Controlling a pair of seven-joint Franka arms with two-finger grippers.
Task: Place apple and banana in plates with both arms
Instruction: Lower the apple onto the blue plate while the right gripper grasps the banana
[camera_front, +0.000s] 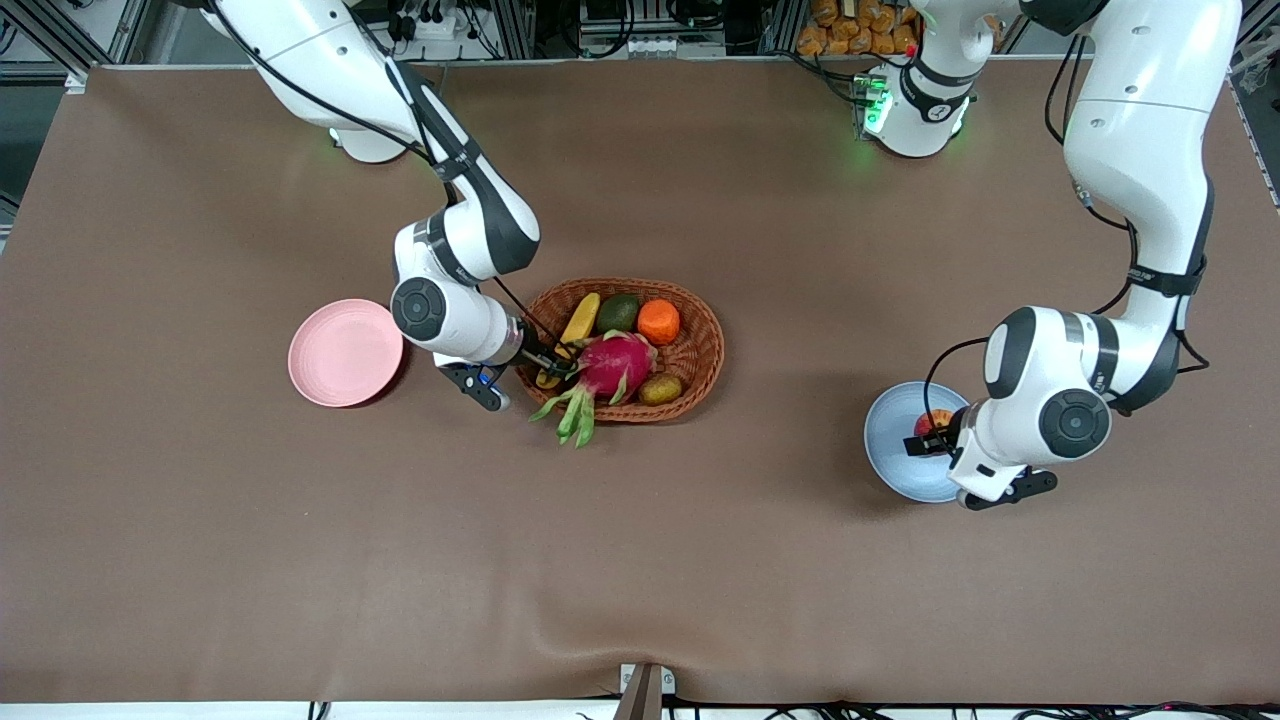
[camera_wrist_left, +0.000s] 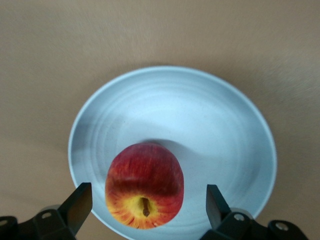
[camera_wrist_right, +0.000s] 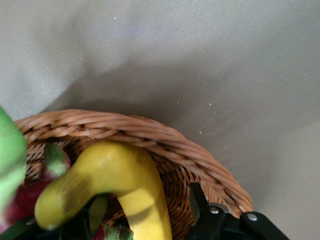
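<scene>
The red and yellow apple (camera_front: 937, 421) (camera_wrist_left: 145, 185) lies in the light blue plate (camera_front: 900, 470) (camera_wrist_left: 225, 135) toward the left arm's end of the table. My left gripper (camera_front: 928, 440) (camera_wrist_left: 147, 195) hangs over it, open, with a gap between each finger (camera_wrist_left: 80, 202) and the fruit. The yellow banana (camera_front: 580, 320) (camera_wrist_right: 135, 185) lies in the wicker basket (camera_front: 700, 350) (camera_wrist_right: 150, 132). My right gripper (camera_front: 553, 365) (camera_wrist_right: 142, 205) reaches into the basket around the banana's end, open; one finger (camera_wrist_right: 197, 202) stands apart from it, the other is hidden. The pink plate (camera_front: 345, 352) holds nothing.
The basket also holds a magenta dragon fruit (camera_front: 615, 365) whose green tips hang over the rim, an orange fruit (camera_front: 659, 321), a dark green fruit (camera_front: 618, 313) and a small brownish one (camera_front: 660, 389). Brown cloth covers the table.
</scene>
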